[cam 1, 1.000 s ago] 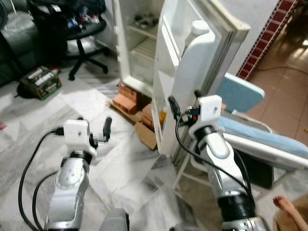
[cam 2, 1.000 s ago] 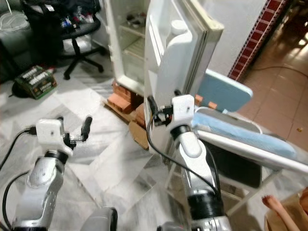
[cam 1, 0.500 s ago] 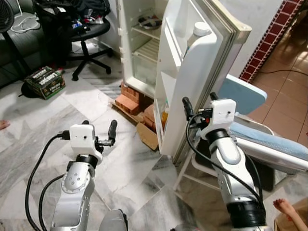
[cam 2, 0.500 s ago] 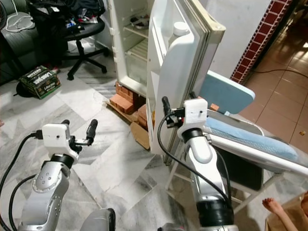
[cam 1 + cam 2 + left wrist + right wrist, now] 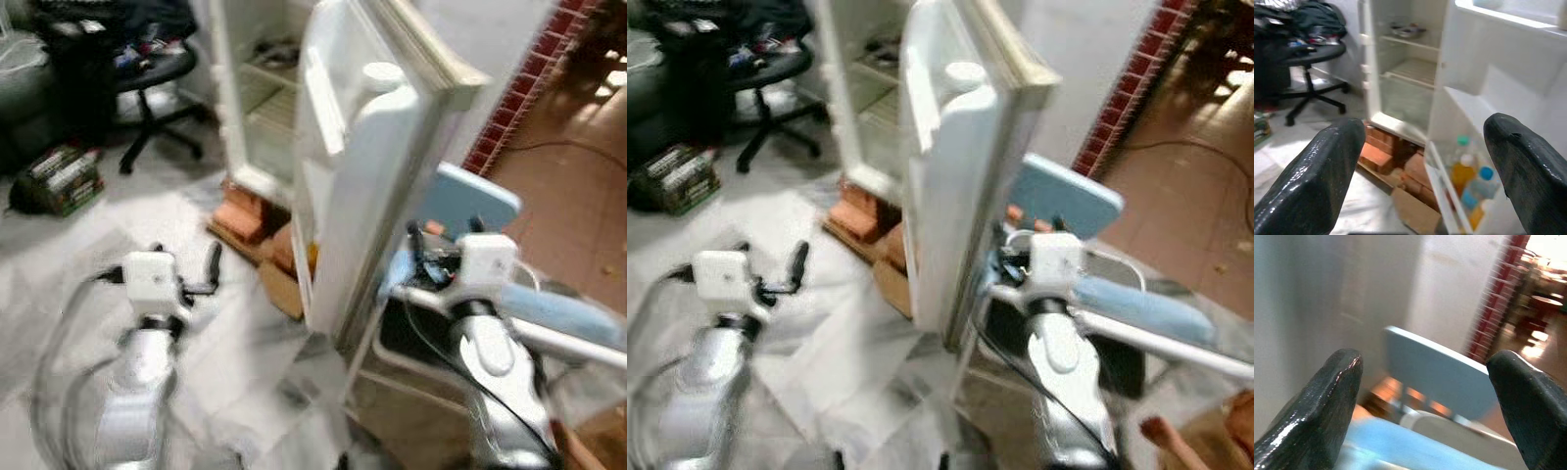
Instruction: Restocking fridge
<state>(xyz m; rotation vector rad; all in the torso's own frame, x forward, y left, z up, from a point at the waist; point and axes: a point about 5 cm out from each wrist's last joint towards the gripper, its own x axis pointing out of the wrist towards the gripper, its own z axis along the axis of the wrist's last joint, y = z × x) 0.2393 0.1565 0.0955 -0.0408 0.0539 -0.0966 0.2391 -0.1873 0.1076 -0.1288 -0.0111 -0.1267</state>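
Observation:
The white fridge (image 5: pixel 257 108) stands open, its door (image 5: pixel 367 176) swung toward me. A white-capped jug (image 5: pixel 382 74) sits in the door's upper rack. Several bottles (image 5: pixel 1469 176), some orange, some blue-capped, stand in the bottom rack. The inner shelves (image 5: pixel 1410 71) hold a small dish up high. My left gripper (image 5: pixel 186 259) hovers low over the floor left of the door, open and holding nothing (image 5: pixel 1425 129). My right gripper (image 5: pixel 443 235) is beyond the door's outer edge, in front of the blue chair, open and holding nothing (image 5: pixel 1425 360).
Red bricks (image 5: pixel 245 213) prop up the fridge, with a cardboard box (image 5: pixel 279 286) beside them. A blue folding chair (image 5: pixel 475 201) stands right of the door. A black office chair (image 5: pixel 147 78) and a green carton (image 5: pixel 54 178) are at the left. A person's foot (image 5: pixel 1164 436) shows at the lower right.
The view has shifted and blurred. My right gripper has shifted further right, past the door's outer edge by the blue chair. The left gripper stays much as before.

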